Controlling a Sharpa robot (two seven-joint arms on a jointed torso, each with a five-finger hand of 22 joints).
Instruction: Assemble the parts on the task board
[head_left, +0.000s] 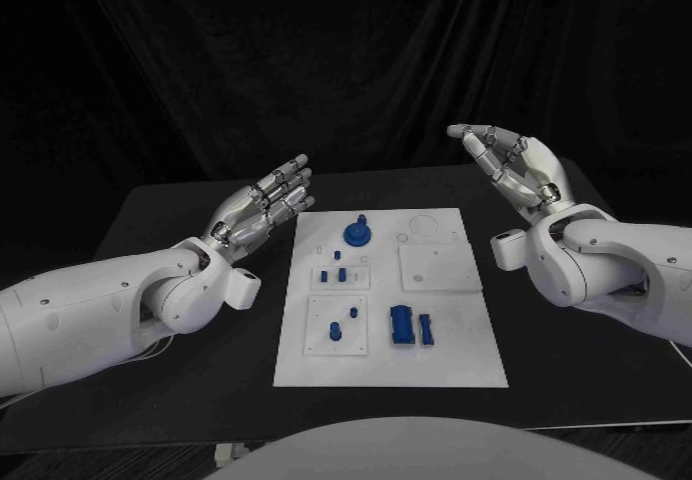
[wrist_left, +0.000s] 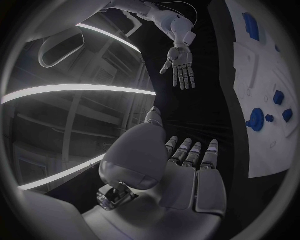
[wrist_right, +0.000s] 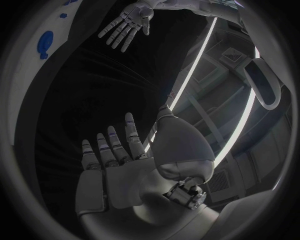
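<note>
With left hand (head_left: 267, 205) and right hand (head_left: 512, 165) both spread and holding nothing either side of the task board (head_left: 447, 360) — blue parts (head_left: 408, 326) lying close together on it — likely risk: knocking neighbouring pieces during descent.

One task board (head_left: 450, 345); eight blue parts (head_left: 402, 326); two hands (head_left: 267, 208).

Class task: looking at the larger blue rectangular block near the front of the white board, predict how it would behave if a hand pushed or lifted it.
The blue block looks solid and boxy, so probably stiff. It apparently lies flat on the task board, so it would likely slide rather than roll. Being small, it is probably light.
</note>
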